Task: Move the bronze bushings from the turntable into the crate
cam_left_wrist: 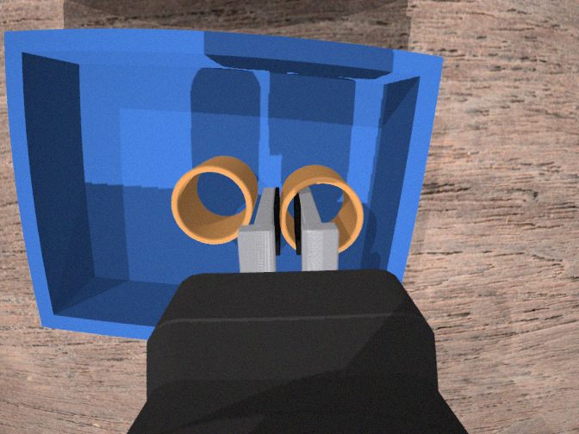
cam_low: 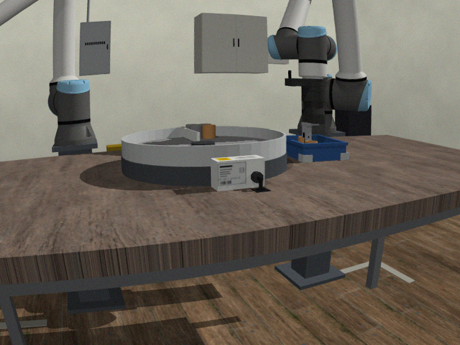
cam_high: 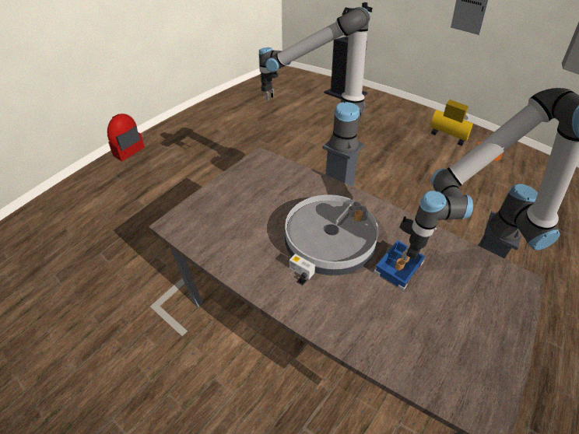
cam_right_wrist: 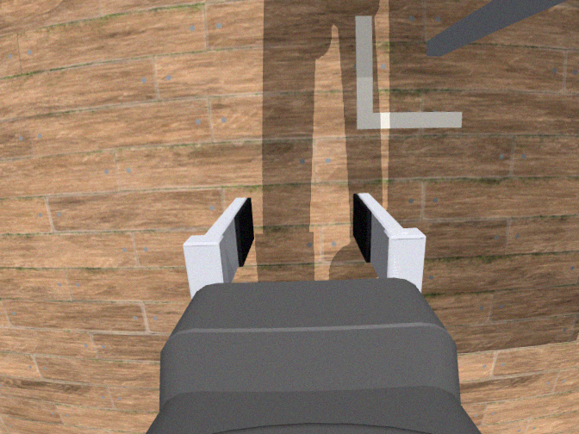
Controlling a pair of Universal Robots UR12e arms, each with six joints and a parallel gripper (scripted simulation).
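My left gripper point(cam_high: 405, 256) point(cam_low: 305, 136) point(cam_left_wrist: 287, 207) is down in the blue crate point(cam_high: 390, 275) point(cam_low: 322, 151) point(cam_left_wrist: 25, 139), shut on the wall of a bronze bushing point(cam_left_wrist: 312, 172), one finger inside its bore. A second bronze bushing point(cam_left_wrist: 187, 224) stands close beside the outer finger. White corner guides point(cam_low: 305, 158) show at the crate's base; the crate looks level, its far corners hidden. Another bronze bushing point(cam_high: 357, 215) point(cam_low: 208, 131) stands on the turntable point(cam_high: 294, 243) point(cam_low: 167, 154), near grey steel bushings point(cam_high: 365, 212) partly hidden in shadow. My right gripper point(cam_high: 269, 94) point(cam_right_wrist: 302, 216) is open and empty.
A thin bar point(cam_high: 344, 212) stands on the turntable beside the bushings. A white box point(cam_high: 301, 266) point(cam_low: 230, 174) with a small black fitting stands at the turntable's front. The right gripper hangs over the floor, beyond the table point(cam_high: 219, 205).
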